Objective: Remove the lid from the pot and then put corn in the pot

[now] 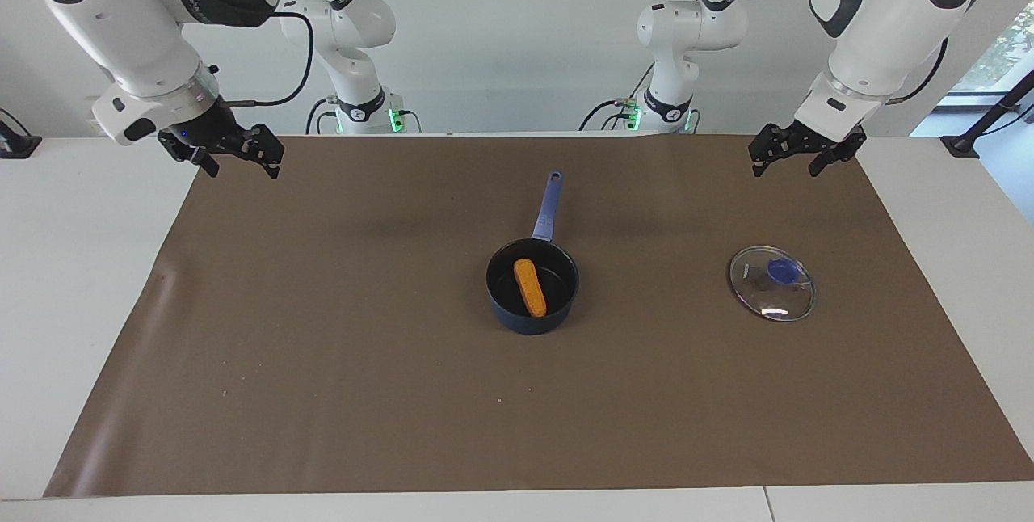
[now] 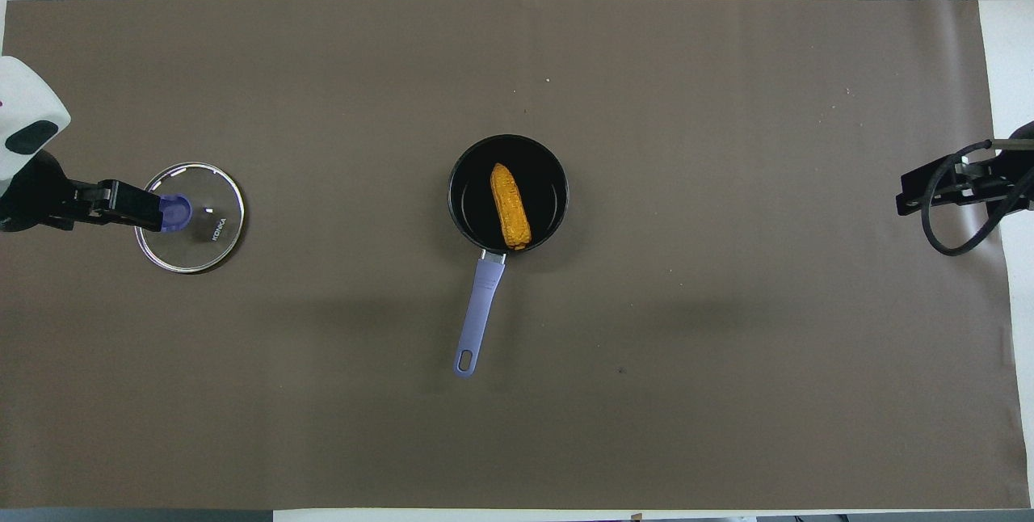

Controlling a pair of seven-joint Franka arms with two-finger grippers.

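The dark blue pot [image 1: 517,318] [image 2: 454,197] stands uncovered in the middle of the brown mat, its long handle [image 2: 478,304] pointing toward the robots. The yellow-orange corn [image 1: 529,288] [image 2: 510,207] lies inside it. The glass lid [image 1: 771,288] [image 2: 202,231] with its blue knob lies flat on the mat toward the left arm's end. My left gripper [image 1: 785,164] [image 2: 149,213] hangs open and empty, high over the mat. Seen from above, its tip covers part of the knob without touching. My right gripper [image 1: 242,168] [image 2: 909,200] hangs open and empty over the mat's right-arm end.
The brown mat [image 1: 323,344] covers most of the white table [image 1: 73,263]. Both arm bases stand at the robots' edge of the table.
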